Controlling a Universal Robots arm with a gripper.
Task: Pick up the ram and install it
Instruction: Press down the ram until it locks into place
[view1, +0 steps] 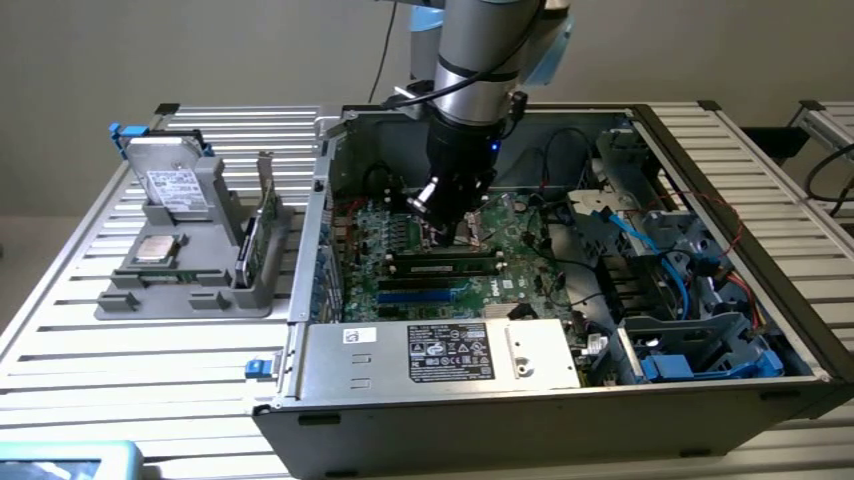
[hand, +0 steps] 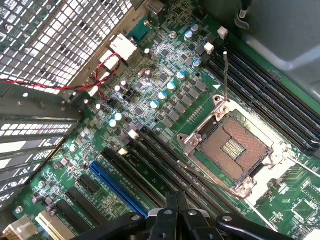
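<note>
Exterior view: your gripper (view1: 447, 222) hangs inside the open case (view1: 534, 395), fingers closed, empty.
A ram stick (view1: 445, 266) sits seated in a motherboard (view1: 527, 225) slot just below it; blue cables (view1: 638, 232) crowd the exterior view's right; wrist view shows the open CPU socket (hand: 231, 148).

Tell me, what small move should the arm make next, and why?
Probably lift straight up out of the computer case. The gripper is shut and holds nothing, low over the motherboard, while what looks like the ram stands in the grey holder outside the case, on the exterior view's left. The case wall lies between them, so rising first seems safest.
</note>
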